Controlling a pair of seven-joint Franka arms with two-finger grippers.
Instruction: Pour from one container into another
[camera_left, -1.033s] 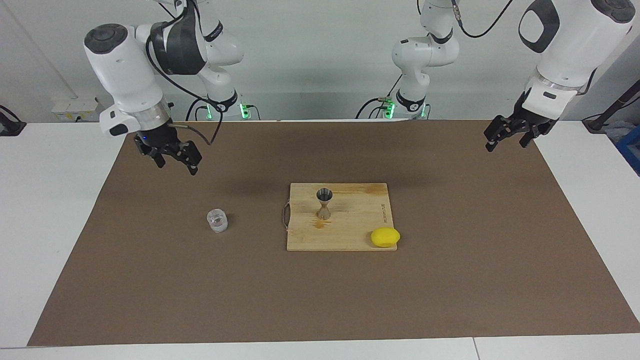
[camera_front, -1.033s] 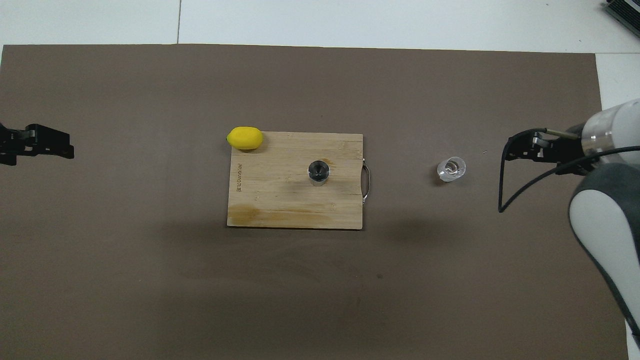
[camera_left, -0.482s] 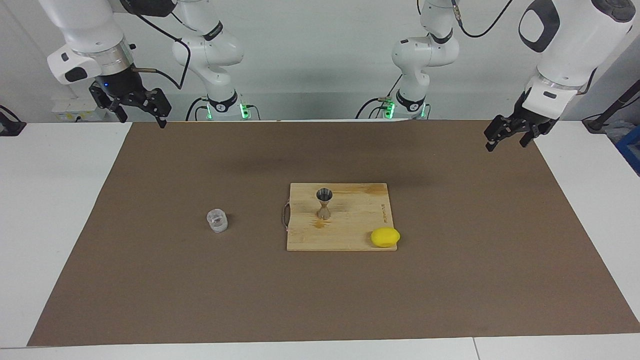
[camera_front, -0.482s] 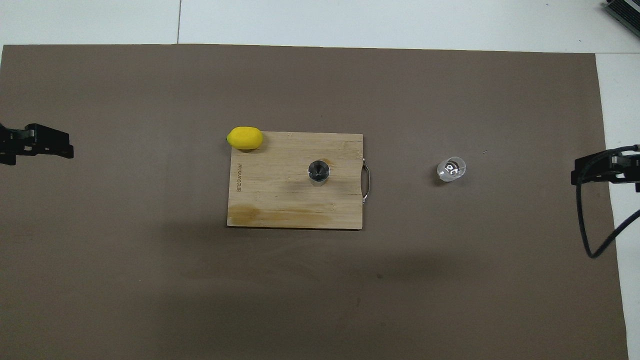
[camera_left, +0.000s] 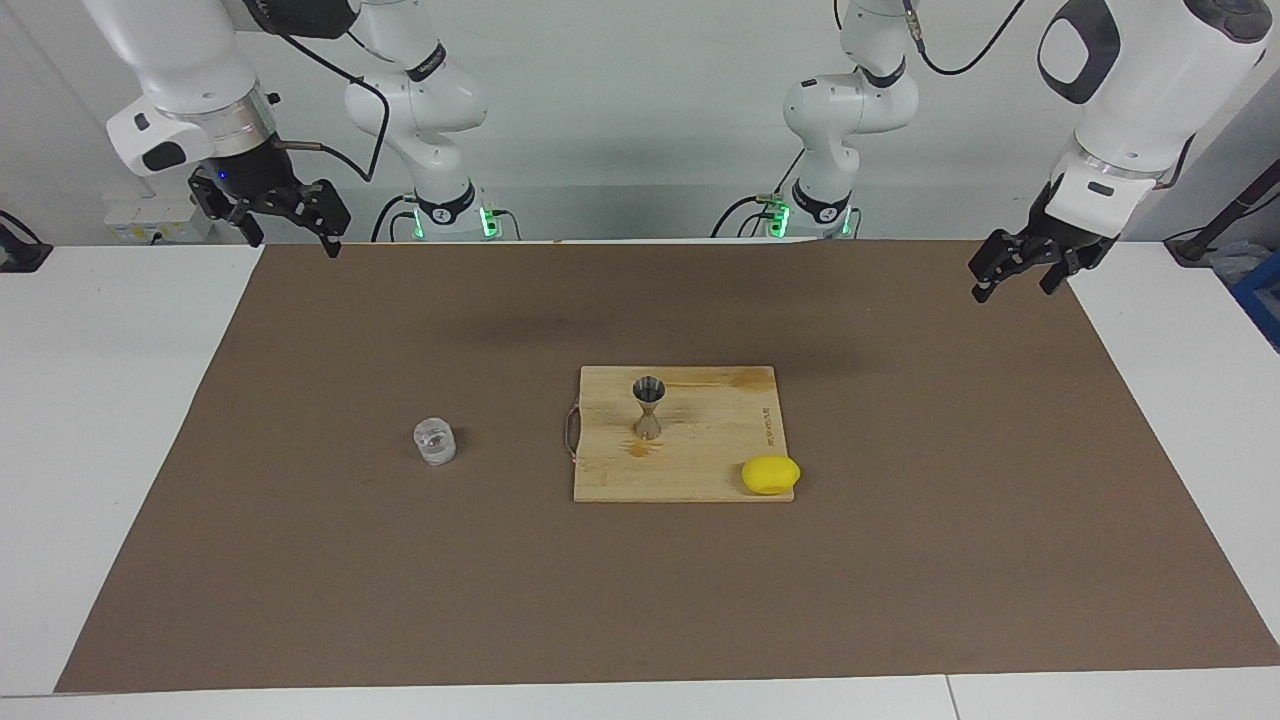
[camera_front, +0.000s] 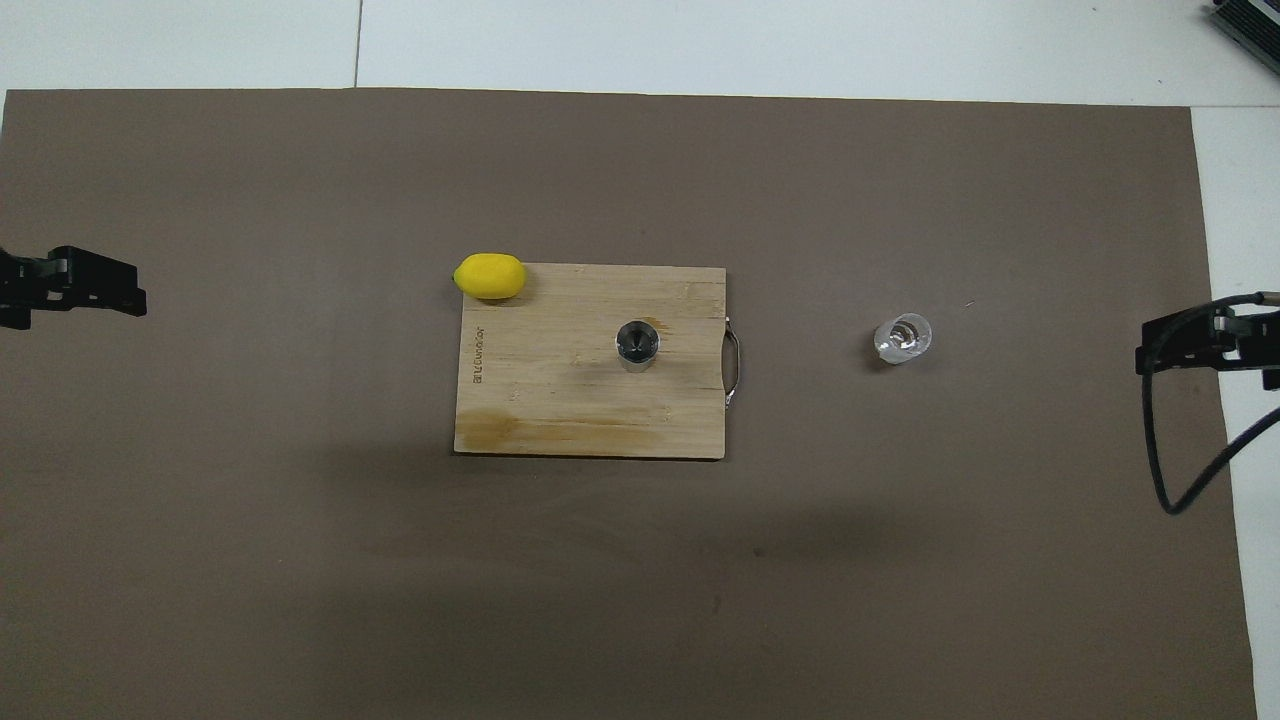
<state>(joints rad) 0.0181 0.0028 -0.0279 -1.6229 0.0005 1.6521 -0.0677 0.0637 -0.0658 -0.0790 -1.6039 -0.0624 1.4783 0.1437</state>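
Facing view | glass tumbler (camera_left: 434, 441) upright on mat; we judge it light, slick, breakable; grip mid-wall | right gripper (camera_left: 290, 226), left gripper (camera_left: 1018, 274) fingers apart, empty

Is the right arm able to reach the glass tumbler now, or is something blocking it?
Probably yes. The right gripper is open and empty, raised over the mat's edge at its own end. The glass tumbler stands alone on the brown mat, apart from the cutting board; nothing lies between.
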